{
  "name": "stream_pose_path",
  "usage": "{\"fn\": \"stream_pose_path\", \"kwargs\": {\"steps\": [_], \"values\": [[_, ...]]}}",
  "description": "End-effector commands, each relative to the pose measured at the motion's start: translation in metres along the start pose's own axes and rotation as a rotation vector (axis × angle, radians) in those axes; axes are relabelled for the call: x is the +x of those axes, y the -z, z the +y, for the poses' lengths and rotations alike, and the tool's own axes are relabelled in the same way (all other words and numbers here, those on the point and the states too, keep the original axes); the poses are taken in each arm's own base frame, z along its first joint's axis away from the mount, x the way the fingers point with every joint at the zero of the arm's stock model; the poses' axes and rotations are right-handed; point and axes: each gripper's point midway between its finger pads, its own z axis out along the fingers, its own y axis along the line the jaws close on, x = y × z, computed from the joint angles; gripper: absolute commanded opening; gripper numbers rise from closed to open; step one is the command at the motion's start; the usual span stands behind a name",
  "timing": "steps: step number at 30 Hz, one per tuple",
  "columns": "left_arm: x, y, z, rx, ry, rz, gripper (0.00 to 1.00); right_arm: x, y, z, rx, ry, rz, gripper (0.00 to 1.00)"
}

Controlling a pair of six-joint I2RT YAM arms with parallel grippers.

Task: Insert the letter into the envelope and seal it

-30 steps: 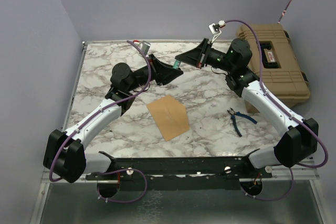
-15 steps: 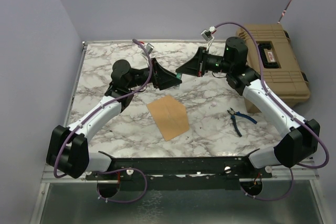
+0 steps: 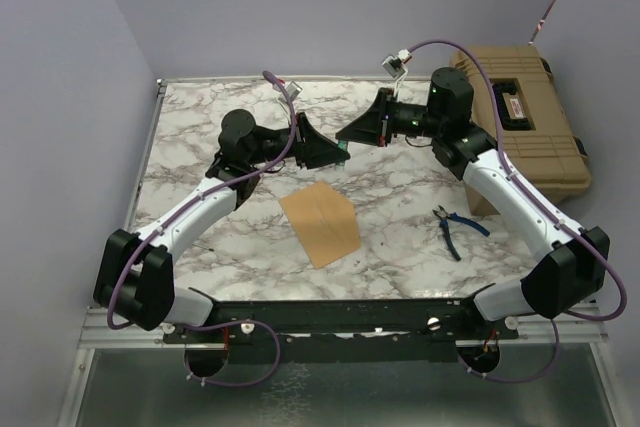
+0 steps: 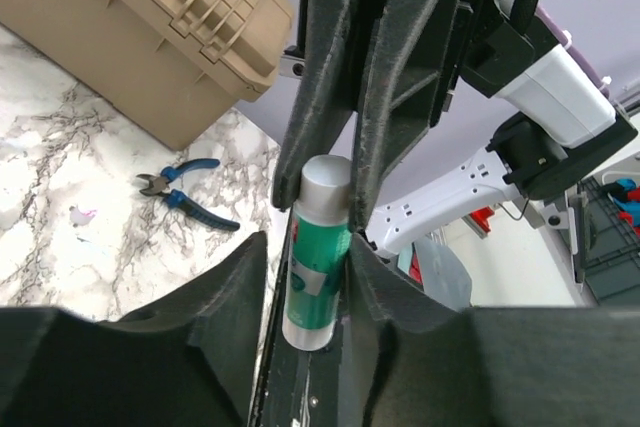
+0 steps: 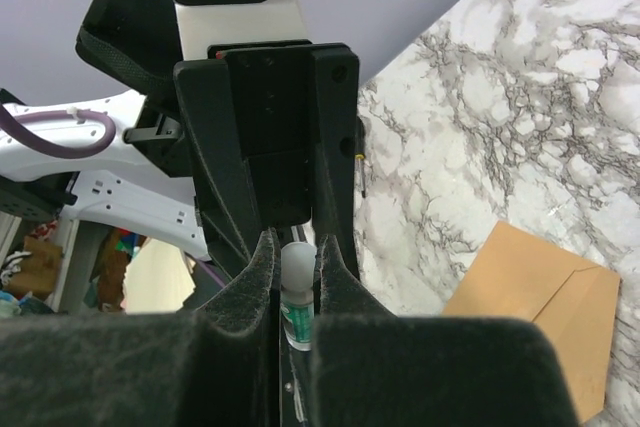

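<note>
Two arms, left arm (image 3: 190, 212) and right arm (image 3: 520, 197): glossy white moulded shells between bulky matt-black joint housings (image 3: 135, 282). One thin purple cable (image 5: 30, 127) looped along each. The left gripper (image 3: 341, 154) and right gripper (image 3: 342, 136): black wedge-shaped bodies with long tapered fingers (image 4: 150, 367) of coarse, grainy black surface. Shared flat black mounting rail (image 3: 330, 312) with round silver screws (image 3: 432, 324).

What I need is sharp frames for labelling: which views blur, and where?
Top view: even soft light, sharp throughout, the envelope crisp. Left wrist: the left end effector's pads blur up close; glue stick and pliers are sharp. Right wrist: the right end effector's pads are blurred, the table sharp.
</note>
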Motion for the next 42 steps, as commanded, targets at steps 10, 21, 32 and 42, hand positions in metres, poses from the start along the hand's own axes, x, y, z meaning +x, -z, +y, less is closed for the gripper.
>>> {"fn": "stream_pose_path", "kwargs": {"steps": [10,21,32,42], "values": [[-0.004,-0.012,-0.007,0.043,-0.037,0.043,0.24,0.001,0.001,0.029,-0.128,0.062,0.082,0.00],[-0.004,-0.012,-0.006,0.046,-0.073,0.053,0.23,0.003,0.000,0.027,-0.130,0.076,0.109,0.00],[-0.035,-0.006,0.015,-0.122,-0.126,-0.134,0.00,-0.034,0.010,0.004,0.121,0.130,-0.138,0.78],[-0.091,0.014,0.006,-0.278,-0.128,-0.405,0.00,-0.026,0.009,0.003,0.148,0.153,-0.135,0.80]]}}
